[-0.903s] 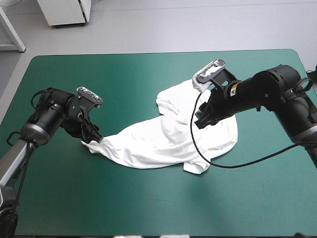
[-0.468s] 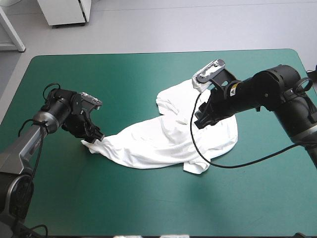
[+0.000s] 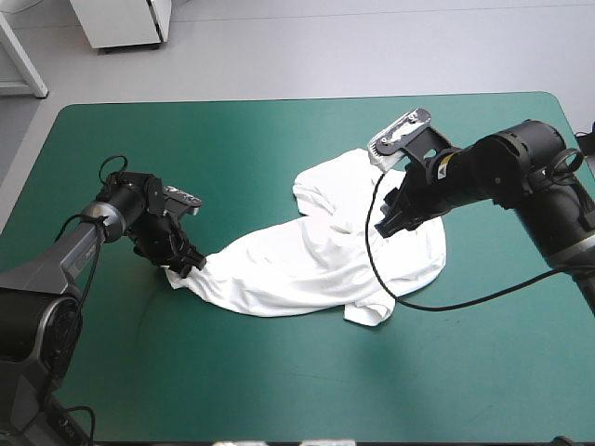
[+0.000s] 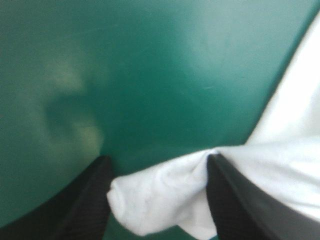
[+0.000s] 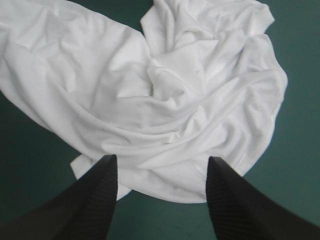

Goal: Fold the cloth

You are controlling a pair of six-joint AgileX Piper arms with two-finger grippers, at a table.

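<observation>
The T-shirt lay crumpled on the teal-green worktop, centre to right. The left gripper was released at its left tip, with a cloth corner between the parted fingers. The right gripper was likewise released and hovered over its far right part.
</observation>
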